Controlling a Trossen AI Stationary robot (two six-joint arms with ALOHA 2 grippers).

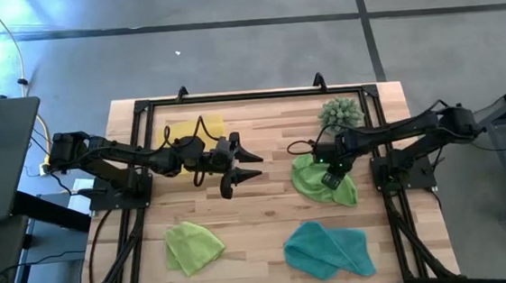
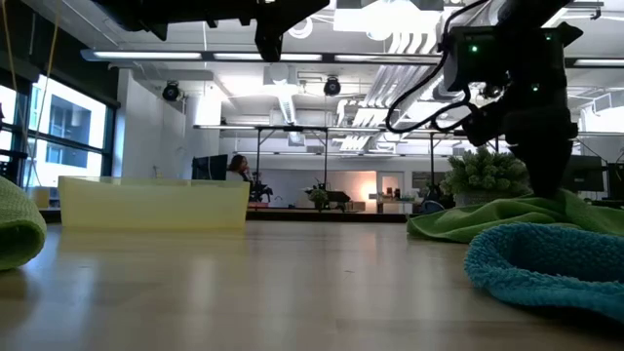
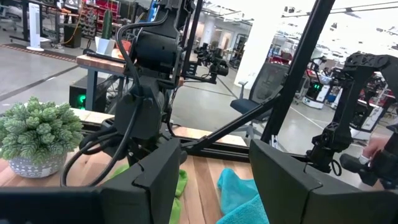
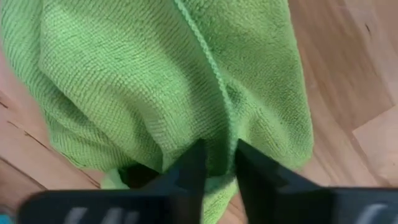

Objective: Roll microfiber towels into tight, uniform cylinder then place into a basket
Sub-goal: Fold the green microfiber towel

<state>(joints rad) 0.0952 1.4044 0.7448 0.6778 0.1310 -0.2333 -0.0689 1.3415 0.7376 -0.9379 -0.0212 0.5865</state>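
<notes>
At centre right of the high view, the right gripper (image 1: 333, 177) pinches a fold of the lime green towel (image 4: 161, 87) lying on the table (image 1: 268, 214). Left gripper (image 1: 239, 165) hovers mid-frame, fingers spread and empty, with the yellow basket (image 1: 194, 128) at upper left.

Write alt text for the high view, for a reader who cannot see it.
Seen from above, the right end effector pinches a lime green towel on a wooden table, beside a spiky potted plant. The left end effector hovers open mid-table near a yellow basket; another lime towel and a teal towel lie along the near edge.
</notes>
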